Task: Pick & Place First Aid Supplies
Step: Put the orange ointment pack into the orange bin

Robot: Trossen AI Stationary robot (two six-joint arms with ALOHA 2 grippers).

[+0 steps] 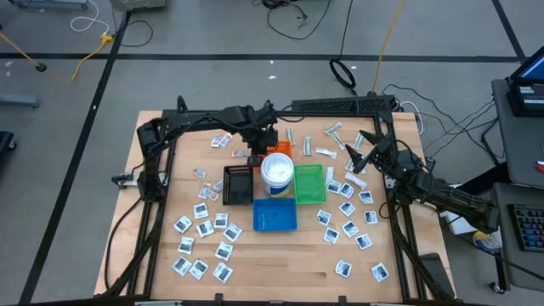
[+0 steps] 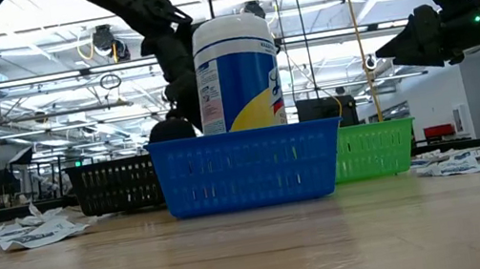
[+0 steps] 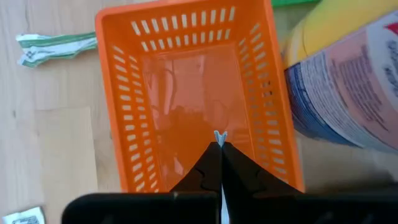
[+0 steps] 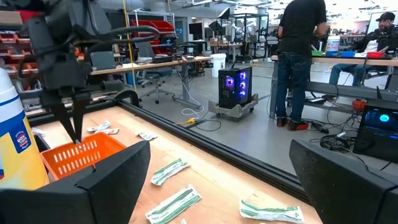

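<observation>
Precision is mattering now: the left claw point(image 3: 220, 144) is hanging over the orange tray point(image 3: 193, 93) with its fingers clenched on a thin sliver of a first aid packet point(image 3: 219, 136), only an edge of which is peeking out at the tips. To finish this well, it should be releasing squarely over the tray's floor, low enough that the light packet is not drifting onto the rim or against the white tub point(image 1: 277, 172) standing just beside. The right claw point(image 1: 364, 153) is waiting with its fingers spread wide and nothing in them, above the wrapped strips point(image 4: 176, 204) at the table's far right side. Many white packets point(image 1: 204, 228) are lying scattered across the table point(image 1: 280, 263).
</observation>
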